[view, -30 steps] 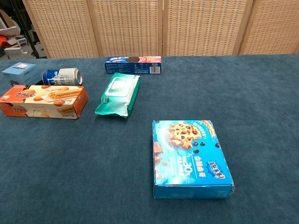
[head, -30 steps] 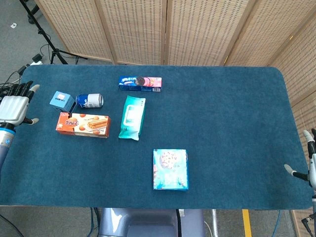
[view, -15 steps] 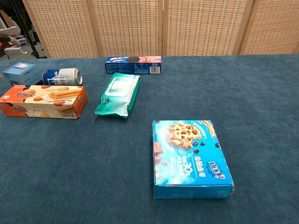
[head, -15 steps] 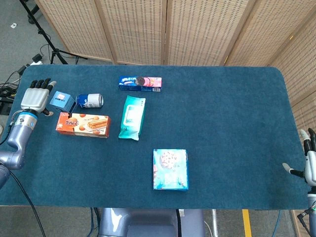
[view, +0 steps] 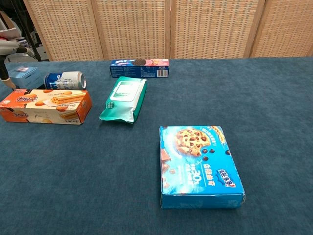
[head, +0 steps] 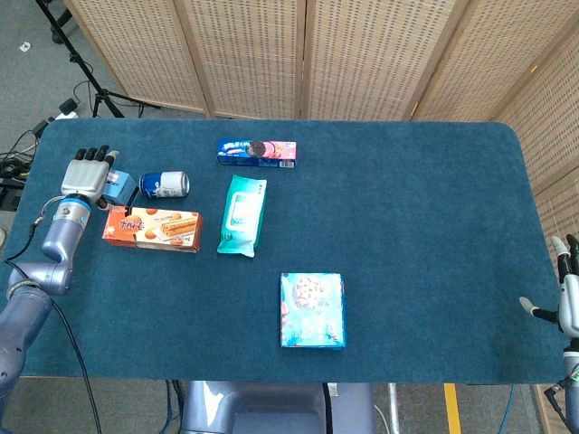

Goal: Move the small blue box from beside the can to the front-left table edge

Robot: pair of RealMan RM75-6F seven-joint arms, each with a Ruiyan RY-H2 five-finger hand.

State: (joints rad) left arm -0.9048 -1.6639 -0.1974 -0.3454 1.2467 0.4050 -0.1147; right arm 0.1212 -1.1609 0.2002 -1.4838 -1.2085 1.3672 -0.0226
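The small blue box (head: 121, 187) sits on the table at the far left, just left of a blue-and-white can (head: 165, 183) lying on its side. My left hand (head: 84, 174) hovers over the box's left side with its fingers spread, covering part of it; I see no grip on it. In the chest view the box (view: 25, 75) rests on the cloth left of the can (view: 64, 80), and the left hand (view: 9, 49) shows at the top-left corner. My right hand (head: 568, 303) hangs at the table's right edge, fingers apart, holding nothing.
An orange biscuit box (head: 151, 228) lies right in front of the small box and can. A green wipes pack (head: 242, 214), a long cookie box (head: 257, 152) and a blue cookie box (head: 312, 310) lie further right. Bare blue cloth (head: 81, 307) covers the front-left.
My left hand has moved in from beyond the table's left edge, rightward, to above the small blue box. The box, the can and the right hand have barely moved.
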